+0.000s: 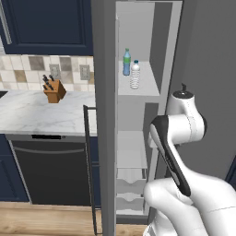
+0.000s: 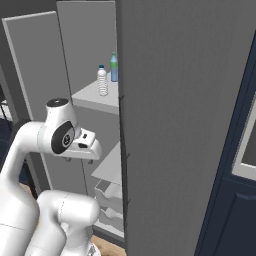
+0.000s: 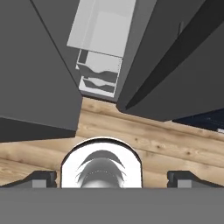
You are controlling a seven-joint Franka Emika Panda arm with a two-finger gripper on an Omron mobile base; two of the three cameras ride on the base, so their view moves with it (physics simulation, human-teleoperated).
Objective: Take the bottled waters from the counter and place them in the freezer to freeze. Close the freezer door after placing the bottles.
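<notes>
Standing side by side on a white shelf (image 1: 148, 87) high in the freezer (image 1: 138, 138) are the two bottled waters – the blue-tinted bottle (image 1: 126, 62) with its green cap at the back, the clear ribbed bottle (image 1: 135, 74) with its blue cap just in front, nearer the shelf's front edge. Their labels are showing, but any writing is too small to read. The freezer door (image 1: 105, 115) is hanging open, edge-on in the left base view, its thin dark bar handle (image 1: 90, 170) running down beside the black dishwasher (image 1: 50, 170) under the marble counter (image 1: 41, 110). A knife block (image 1: 54, 90) is sitting on that counter. Lower shelves and white drawers (image 3: 98, 72) are lying open to the hand view, with bare wood floor (image 3: 144, 135) below. The gripper (image 3: 112, 178) is pointing down at the floor – fingertips (image 3: 41, 179) spread wide, holding nothing.
</notes>
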